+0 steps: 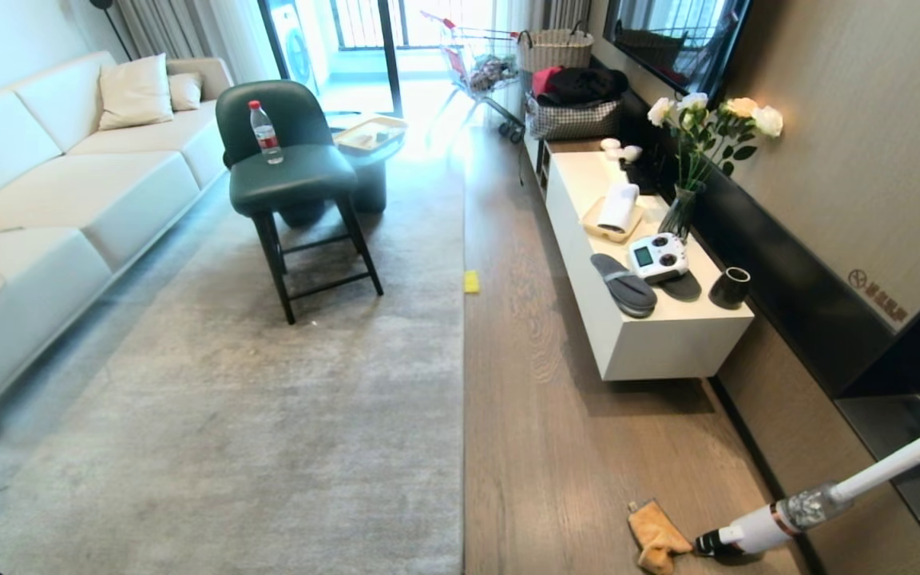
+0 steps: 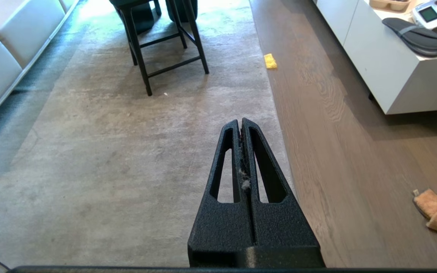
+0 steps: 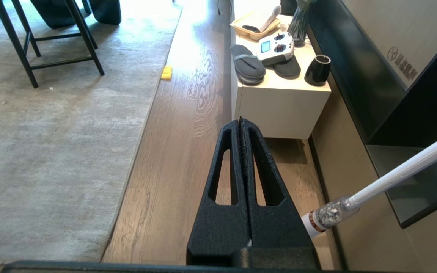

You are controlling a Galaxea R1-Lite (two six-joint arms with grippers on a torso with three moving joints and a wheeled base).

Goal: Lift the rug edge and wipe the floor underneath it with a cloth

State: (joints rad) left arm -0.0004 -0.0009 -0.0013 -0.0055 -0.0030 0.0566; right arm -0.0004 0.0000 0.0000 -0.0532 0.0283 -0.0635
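Far left in the head view: a cream sofa point(image 1: 69, 176), cut off by the picture edge; a dark object on its seat is only partly in view and cannot be identified. Cables at the bottom left corner are also cropped.

The rug point(image 1: 268, 415) lies flat across the left and middle, with its right edge straight against the floor point(image 1: 556, 447). A dark green chair point(image 1: 292, 176) stands on the rug, carrying a clear bottle point(image 1: 265, 132) with a red cap; the red label is too small to read. A low table behind the chair is mostly hidden by it.

A small yellow piece point(image 1: 471, 281) lies on the floor just beside the rug edge.

Left gripper point(image 2: 240, 125): fingers pressed together, holding nothing, with grey lint caught in the seam; it hangs over the rug near its right edge. Right gripper point(image 3: 240, 125): fingers together, holding nothing, above the bare floor. Neither arm shows in the head view.

The cloth point(image 1: 656, 537) lies crumpled on the floor at bottom right, well apart from the rug, touching the dark head of a white vacuum wand point(image 1: 819, 503), whose upper end runs out of view.

White cabinet point(image 1: 652, 335): slippers, a white remote controller point(image 1: 658, 257) with an unreadable screen, a black cup, a vase of roses. The wall panel carries a small logo with characters point(image 1: 879, 295), not legible.
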